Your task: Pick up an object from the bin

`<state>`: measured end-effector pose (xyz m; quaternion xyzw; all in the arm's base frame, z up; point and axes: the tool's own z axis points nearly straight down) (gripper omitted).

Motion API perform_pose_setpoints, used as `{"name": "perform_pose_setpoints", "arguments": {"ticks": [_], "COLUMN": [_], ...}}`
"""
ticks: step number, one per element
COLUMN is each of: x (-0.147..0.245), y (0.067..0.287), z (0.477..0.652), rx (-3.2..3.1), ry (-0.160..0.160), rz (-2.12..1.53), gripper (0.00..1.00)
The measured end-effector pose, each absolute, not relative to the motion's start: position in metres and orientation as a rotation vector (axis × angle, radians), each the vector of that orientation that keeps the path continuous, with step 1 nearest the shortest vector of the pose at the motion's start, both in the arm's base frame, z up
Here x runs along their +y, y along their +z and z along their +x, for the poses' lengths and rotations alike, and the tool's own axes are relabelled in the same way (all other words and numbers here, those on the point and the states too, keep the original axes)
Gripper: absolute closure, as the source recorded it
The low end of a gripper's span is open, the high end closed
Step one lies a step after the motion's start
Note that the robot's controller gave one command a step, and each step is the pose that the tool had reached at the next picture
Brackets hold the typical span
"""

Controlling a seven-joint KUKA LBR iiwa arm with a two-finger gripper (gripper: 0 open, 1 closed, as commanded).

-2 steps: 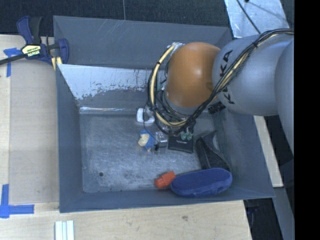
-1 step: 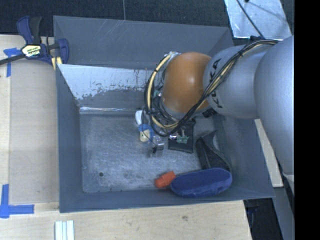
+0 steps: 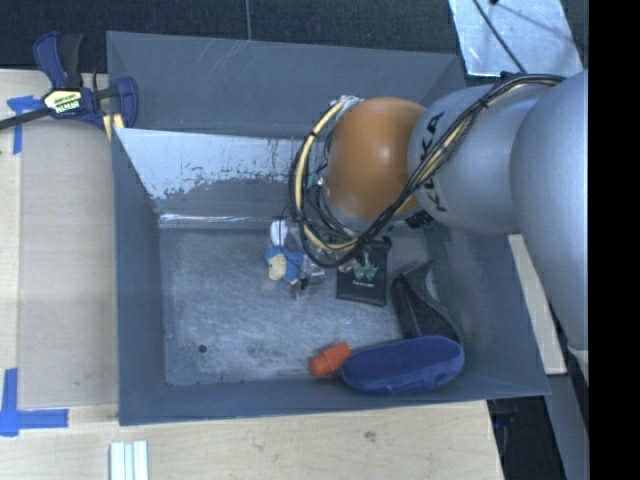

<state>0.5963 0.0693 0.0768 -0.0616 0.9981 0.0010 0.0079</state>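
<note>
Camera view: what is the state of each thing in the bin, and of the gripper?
Gripper: low over the floor's middle.
Small blue-and-white thing: at the gripper; held or not, cannot tell.
Blue oblong pouch: lying flat against the near wall.
Small orange thing: lying on the floor, touching the pouch.

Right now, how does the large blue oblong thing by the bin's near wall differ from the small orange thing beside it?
The blue oblong thing is dark, long and far larger; the orange thing is bright, short and stubby. The blue one stretches along the wall; the orange one sits at its left end in the view. Both rest on the bin floor.
</note>
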Motion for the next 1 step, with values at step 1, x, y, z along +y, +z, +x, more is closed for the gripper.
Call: {"name": "perform_pose_setpoints", "arguments": {"ticks": [1], "x": [0.0712], "y": [0.2512], "z": [0.6043], "rx": [3.112], "ry": [0.0], "rz": [-0.313], "gripper": [1.0]}}
